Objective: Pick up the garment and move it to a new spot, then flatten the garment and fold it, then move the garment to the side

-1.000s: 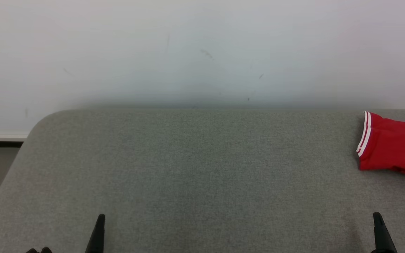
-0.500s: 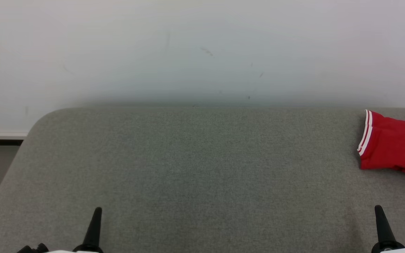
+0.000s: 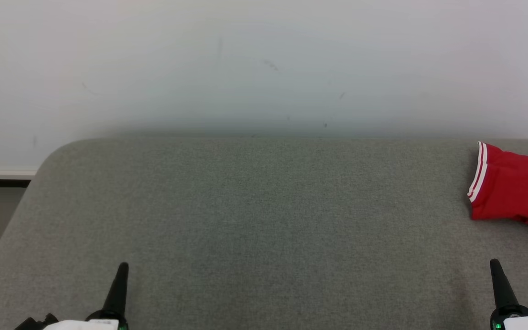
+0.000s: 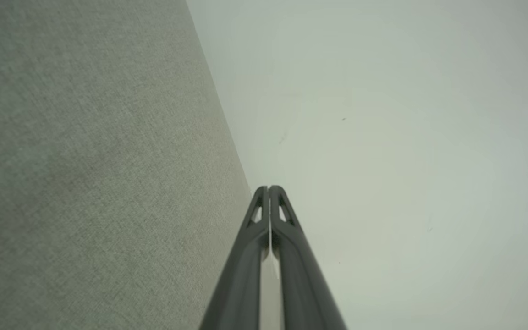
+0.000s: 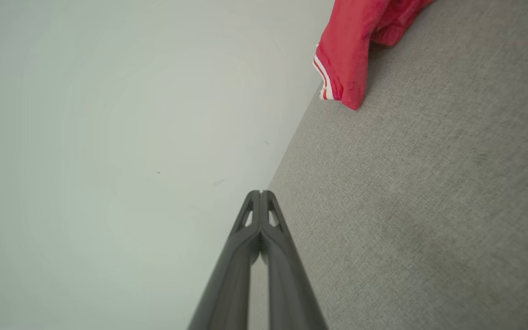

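A red fabric garment [image 3: 516,190] with white stripes along one hem lies at the far right of the grey fabric-covered worktop [image 3: 264,215], close to its back edge, and runs out of the head view on the right. The striped hem faces the middle of the worktop, and the cloth behind it is bunched into folds. A pale, faintly scuffed wall [image 3: 264,64] rises behind the worktop, whose far left corner is rounded.

The left gripper [image 3: 122,266] shows at the lower left of the head view, over the near part of the worktop. Its dark fingers [image 4: 287,256] are pressed together and hold nothing. The right gripper [image 3: 494,263] shows at the lower right, pointing the same way. Its fingers [image 5: 234,266] are likewise closed tip to tip and empty. It is well apart from the garment, which lies farther back and a little to its right. In the right wrist view the garment sits beyond the fingertips, at the worktop's edge by the wall.
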Controlling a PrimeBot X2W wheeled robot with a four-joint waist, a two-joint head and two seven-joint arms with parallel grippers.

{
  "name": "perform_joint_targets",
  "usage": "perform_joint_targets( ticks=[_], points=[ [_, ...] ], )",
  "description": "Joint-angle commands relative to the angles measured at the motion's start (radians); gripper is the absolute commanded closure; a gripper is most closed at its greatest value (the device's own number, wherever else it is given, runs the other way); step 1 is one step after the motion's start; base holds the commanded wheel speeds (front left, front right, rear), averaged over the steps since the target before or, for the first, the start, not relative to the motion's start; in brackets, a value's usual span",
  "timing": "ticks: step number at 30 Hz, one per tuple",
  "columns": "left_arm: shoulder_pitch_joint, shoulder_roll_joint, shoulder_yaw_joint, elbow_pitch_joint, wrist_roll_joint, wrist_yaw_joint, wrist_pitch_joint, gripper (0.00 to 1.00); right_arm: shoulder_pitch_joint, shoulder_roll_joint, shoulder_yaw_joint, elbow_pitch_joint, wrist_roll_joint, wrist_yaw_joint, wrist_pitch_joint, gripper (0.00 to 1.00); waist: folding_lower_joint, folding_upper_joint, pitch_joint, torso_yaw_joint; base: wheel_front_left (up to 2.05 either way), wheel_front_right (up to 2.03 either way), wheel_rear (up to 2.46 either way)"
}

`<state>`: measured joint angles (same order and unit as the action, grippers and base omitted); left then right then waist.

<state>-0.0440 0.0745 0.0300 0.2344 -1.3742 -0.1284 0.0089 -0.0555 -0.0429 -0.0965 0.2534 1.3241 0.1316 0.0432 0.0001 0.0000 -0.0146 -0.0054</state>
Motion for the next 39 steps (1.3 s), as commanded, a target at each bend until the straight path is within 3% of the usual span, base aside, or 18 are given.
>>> perform_joint_targets(
  ticks=[1, 39],
  points=[
    [-0.020, 0.007, 0.008, -0.002, -0.029, -0.003, 0.010, 1.00, -0.016, -0.011, -0.004, -0.011, 0.032, -0.001, 0.009, 1.00, -0.0001, 0.0000, 0.001, 0.000, 0.00, 0.00, 0.00],
    [-0.067, 0.000, 0.054, 0.010, -0.266, -0.004, 0.082, 1.00, -0.061, -0.012, -0.020, -0.011, 0.290, -0.002, 0.074, 1.00, -0.0001, 0.0000, 0.018, 0.005, 0.00, 0.00, 0.00]
  ],
)
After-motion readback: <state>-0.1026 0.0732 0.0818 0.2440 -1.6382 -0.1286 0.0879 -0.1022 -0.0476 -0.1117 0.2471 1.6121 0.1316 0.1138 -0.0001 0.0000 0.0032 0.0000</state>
